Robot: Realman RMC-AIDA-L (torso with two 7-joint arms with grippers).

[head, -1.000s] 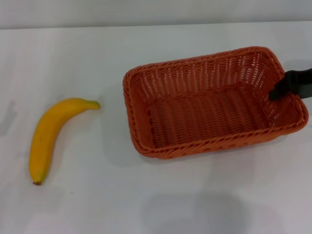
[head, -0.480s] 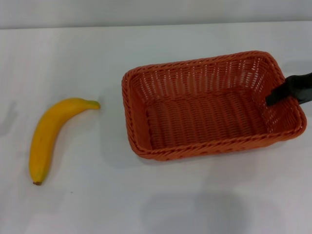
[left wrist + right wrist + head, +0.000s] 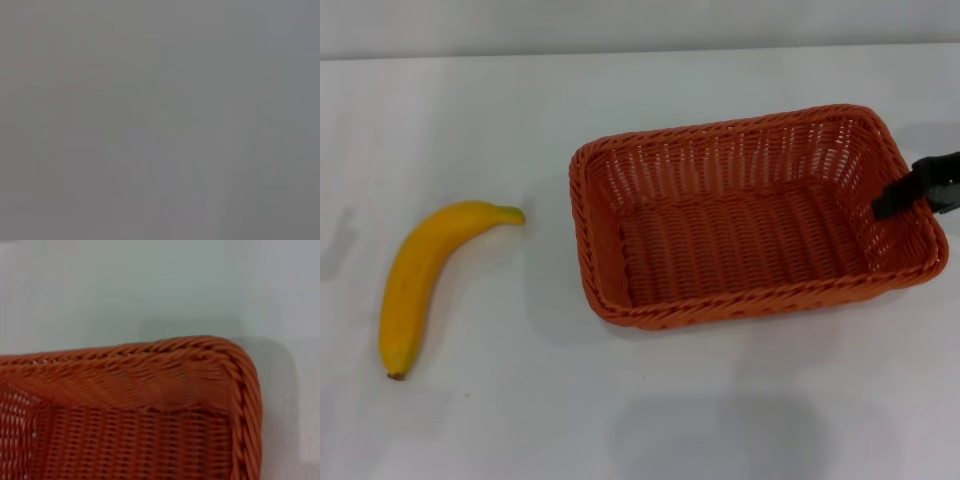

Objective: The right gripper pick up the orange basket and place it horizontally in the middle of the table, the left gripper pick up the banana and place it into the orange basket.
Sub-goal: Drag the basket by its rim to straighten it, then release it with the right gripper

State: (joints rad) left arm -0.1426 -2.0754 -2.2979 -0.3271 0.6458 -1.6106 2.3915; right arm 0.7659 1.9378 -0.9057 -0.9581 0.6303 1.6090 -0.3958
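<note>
A plain pale grey band of background [image 3: 640, 25] runs along the top of the head view, beyond the far edge of the white smooth tabletop [image 3: 620, 110]. A faint soft grey shadow patch [image 3: 715, 440] lies on the near part of that surface. A tiny dark speck [image 3: 467, 393] sits there too. The left wrist view shows only flat, featureless grey; what it is cannot be told.
</note>
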